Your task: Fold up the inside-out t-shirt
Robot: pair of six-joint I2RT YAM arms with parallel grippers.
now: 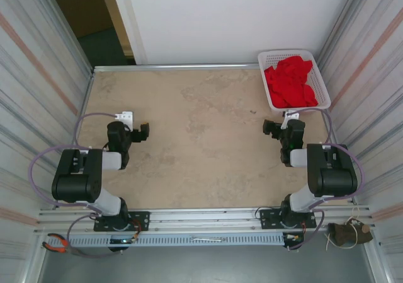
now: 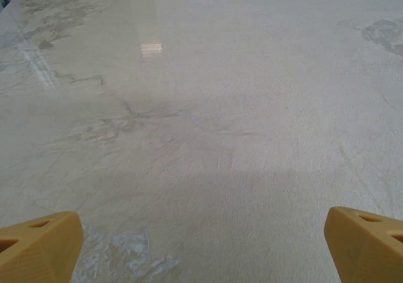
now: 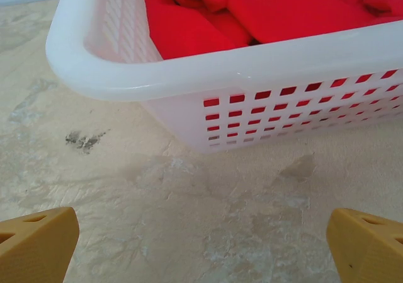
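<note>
Lying crumpled, the inside-out t-shirt (image 1: pixel 289 81), bright red, fills the white mesh basket (image 3: pixel 252 65) at the far right corner of the bench (image 1: pixel 201 119). Right fingers (image 3: pixel 38 242) are spread wide and empty, just short of the basket's near wall. Left fingers (image 2: pixel 38 242) are spread wide and empty over bare bench.

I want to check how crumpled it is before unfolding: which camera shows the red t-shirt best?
Top external: the whole t-shirt shows from above, bunched in the white basket. The right wrist view catches just its near folds behind the basket's rim. The left wrist camera faces the tabletop.
</note>
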